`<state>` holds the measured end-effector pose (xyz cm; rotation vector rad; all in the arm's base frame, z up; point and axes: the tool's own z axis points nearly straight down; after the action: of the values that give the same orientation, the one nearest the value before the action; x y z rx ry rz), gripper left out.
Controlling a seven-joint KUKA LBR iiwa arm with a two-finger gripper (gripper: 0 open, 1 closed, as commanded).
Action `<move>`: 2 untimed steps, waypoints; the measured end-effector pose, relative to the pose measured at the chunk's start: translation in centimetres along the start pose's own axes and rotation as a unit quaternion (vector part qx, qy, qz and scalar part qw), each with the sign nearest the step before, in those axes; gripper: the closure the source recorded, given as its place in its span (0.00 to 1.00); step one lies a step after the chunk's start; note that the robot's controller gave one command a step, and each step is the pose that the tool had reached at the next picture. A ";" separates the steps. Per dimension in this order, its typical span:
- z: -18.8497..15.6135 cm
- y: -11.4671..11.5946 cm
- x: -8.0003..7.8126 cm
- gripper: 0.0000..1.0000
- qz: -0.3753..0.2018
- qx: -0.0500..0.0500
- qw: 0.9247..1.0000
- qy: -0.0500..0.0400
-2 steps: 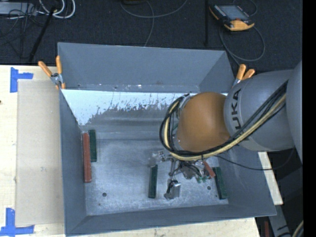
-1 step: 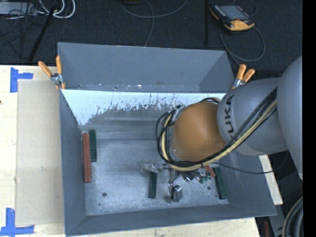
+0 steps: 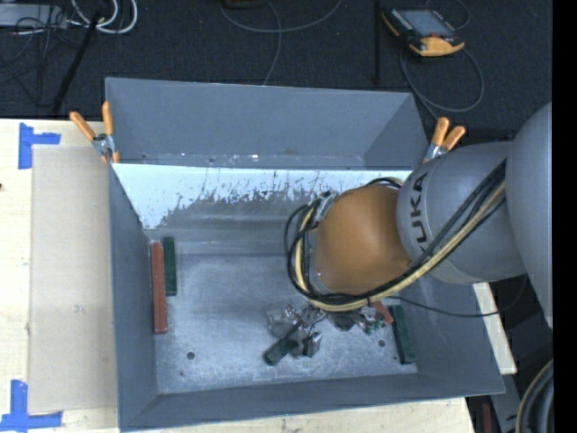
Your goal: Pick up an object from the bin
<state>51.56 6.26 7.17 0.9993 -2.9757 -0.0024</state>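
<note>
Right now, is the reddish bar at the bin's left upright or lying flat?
Lying flat: the reddish bar stretches lengthwise on the floor of the bin, along its left wall.

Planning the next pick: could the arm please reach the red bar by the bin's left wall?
Probably yes: the red bar lies uncovered, with bare floor between it and the claw, though the wall sits close.

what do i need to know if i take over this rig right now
Gripper: down low in the bin, right of the floor's middle, by a small dark piece lying on the floor; no hold on it can be seen.
Other things: a red-brown bar and a green bar side by side along the left wall, a green strip by the right wall.
Done: nothing lifted out.
Left: grip one thing and lift it clear.
</note>
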 end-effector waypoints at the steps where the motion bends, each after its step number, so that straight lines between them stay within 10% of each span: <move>1: -12.5 -0.4 -0.1 1.00 0.013 0.003 1.000 -0.005; 2: -6.1 -2.0 3.8 1.00 -0.033 -0.001 0.999 0.002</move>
<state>49.75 2.37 13.25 1.0958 -2.9365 -0.0027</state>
